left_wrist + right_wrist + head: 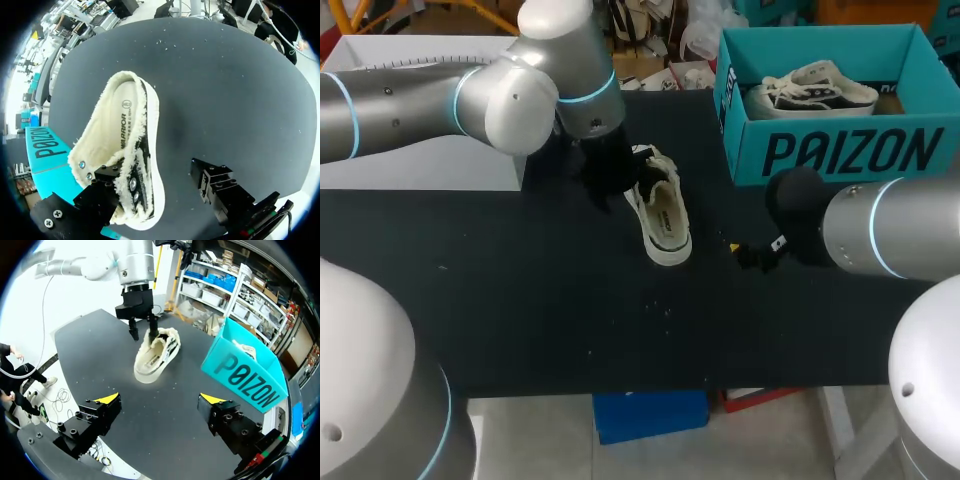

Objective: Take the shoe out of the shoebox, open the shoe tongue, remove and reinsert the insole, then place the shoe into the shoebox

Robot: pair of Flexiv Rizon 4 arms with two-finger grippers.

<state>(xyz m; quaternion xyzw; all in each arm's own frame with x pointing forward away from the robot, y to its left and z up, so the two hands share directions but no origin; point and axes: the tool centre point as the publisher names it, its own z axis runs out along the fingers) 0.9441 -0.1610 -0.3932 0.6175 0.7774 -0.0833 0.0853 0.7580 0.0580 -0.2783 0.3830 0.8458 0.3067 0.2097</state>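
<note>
A cream shoe (661, 212) with black trim lies on the black table, heel toward the front edge. My left gripper (610, 175) hangs over its toe end and is open. In the right wrist view one finger (152, 332) dips into the shoe (152, 352) opening while the other stands clear of it. The left wrist view shows the shoe (117, 150) against one finger (97, 195), the other finger (220, 192) over bare table. My right gripper (748, 250) is open and empty, right of the shoe. The teal shoebox (840, 150) stands at the back right.
A second cream and black shoe (810, 92) lies inside the shoebox (245, 375). The black table top (520, 300) runs wide in front and to the left of the shoe, dotted with a few small specks. My right gripper (160, 399) is short of the shoe.
</note>
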